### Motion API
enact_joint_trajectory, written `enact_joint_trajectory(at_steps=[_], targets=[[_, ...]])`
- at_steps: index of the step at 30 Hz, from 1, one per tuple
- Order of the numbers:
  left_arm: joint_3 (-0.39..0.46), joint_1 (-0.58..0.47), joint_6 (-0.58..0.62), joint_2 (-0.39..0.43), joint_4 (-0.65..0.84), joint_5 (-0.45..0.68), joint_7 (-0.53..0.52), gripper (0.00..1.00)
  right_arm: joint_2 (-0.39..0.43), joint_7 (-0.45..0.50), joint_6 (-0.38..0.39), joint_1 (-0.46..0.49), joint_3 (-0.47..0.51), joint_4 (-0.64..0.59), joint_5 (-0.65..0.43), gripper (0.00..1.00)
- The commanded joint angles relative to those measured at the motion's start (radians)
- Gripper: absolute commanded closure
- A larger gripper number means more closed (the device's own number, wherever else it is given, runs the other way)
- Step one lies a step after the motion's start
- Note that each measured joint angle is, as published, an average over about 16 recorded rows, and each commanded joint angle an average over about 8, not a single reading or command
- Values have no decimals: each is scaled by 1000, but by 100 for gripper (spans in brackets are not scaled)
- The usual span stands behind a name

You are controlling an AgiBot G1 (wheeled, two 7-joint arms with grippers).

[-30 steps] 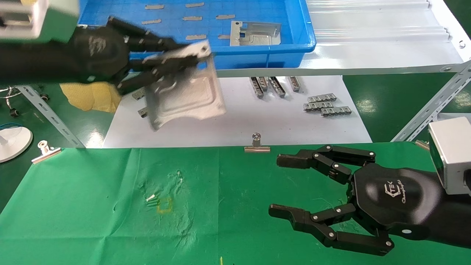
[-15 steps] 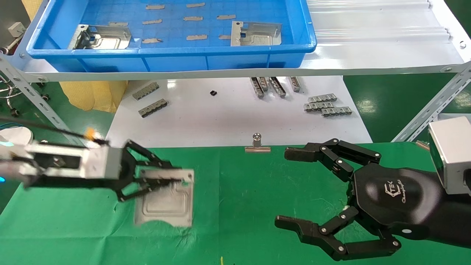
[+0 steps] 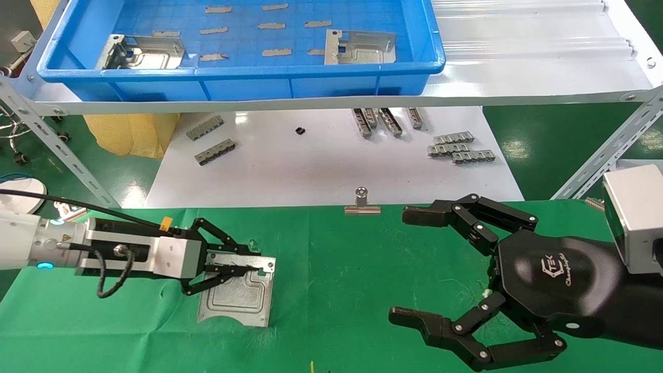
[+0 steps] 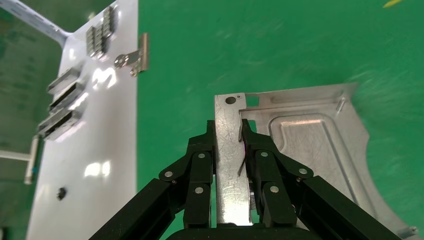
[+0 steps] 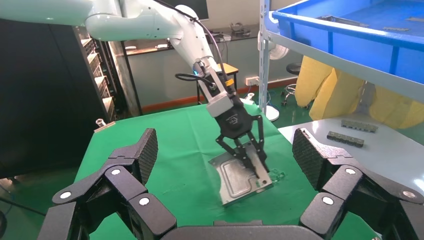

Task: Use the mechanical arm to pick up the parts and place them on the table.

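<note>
I have the left gripper [image 3: 235, 268] clamped on the bent edge tab of the part [image 3: 238, 292], which is down low over the green bench [image 3: 336, 259]. From the right wrist view it looks tilted, far edge touching the cloth, though I can't be sure. This is the placing step; next I need to unclench and lift clear. The right gripper [image 3: 414, 269] hangs spread wide, idle over the bench.

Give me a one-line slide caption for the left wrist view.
Left tool grips the silver part's upright flange, the plate low over the green table.
</note>
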Motion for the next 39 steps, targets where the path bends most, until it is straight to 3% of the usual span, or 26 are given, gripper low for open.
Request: enact_joint_trajectory(at_steps=[1,2,11,15,25,39], targets=[[2,-4,-17,12,31,6,26,4,0,0,0,0,0,0,0,0],[2,-5,-26,16,41,7,38,0,0,0,0,0,0,0,0,0],[-3,-17,-7,37,119,0,63,0,0,0,0,0,0,0,0,0],[-22,-30,54,37,153,-32,13,0,0,0,0,0,0,0,0,0],[-92,-8,122,27,189,-148,-241,0,0,0,0,0,0,0,0,0],[-96,2,118,20,167,-151,-244,0,0,0,0,0,0,0,0,0]])
